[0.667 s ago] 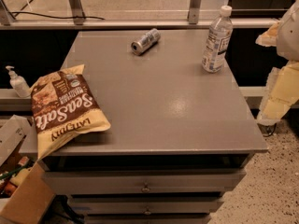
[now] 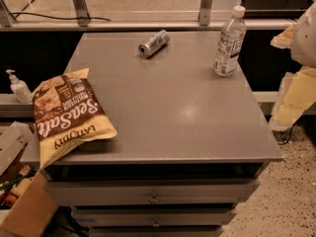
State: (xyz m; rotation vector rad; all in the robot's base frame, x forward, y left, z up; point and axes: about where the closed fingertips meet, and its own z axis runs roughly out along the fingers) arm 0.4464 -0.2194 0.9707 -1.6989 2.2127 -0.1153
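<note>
The clear plastic water bottle (image 2: 230, 42), ribbed, white-capped and wrapped in a pale label, stands upright near the far right corner of the bench (image 2: 173, 112). It is the thing nearest the pincer (image 2: 295, 98). The pincer shows as cream and white blocky shells at the right edge of the view, beyond the bench's right side and apart from the water bottle. It is open. To the left of the water bottle, near the far edge, a silver metal can (image 2: 153, 43) lies on its side, its round end turned toward the camera. The bench top is a smooth, flat grey slab with a dull sheen. On its near left corner lies a crinkled brown and yellow snack bag (image 2: 69, 115), flat and overhanging the edge. Grey drawers (image 2: 153, 194) with small round knobs sit under the top. A small white pump bottle (image 2: 19, 87) stands on a ledge to the left, and the speckled floor (image 2: 291, 201) shows at the lower right.
</note>
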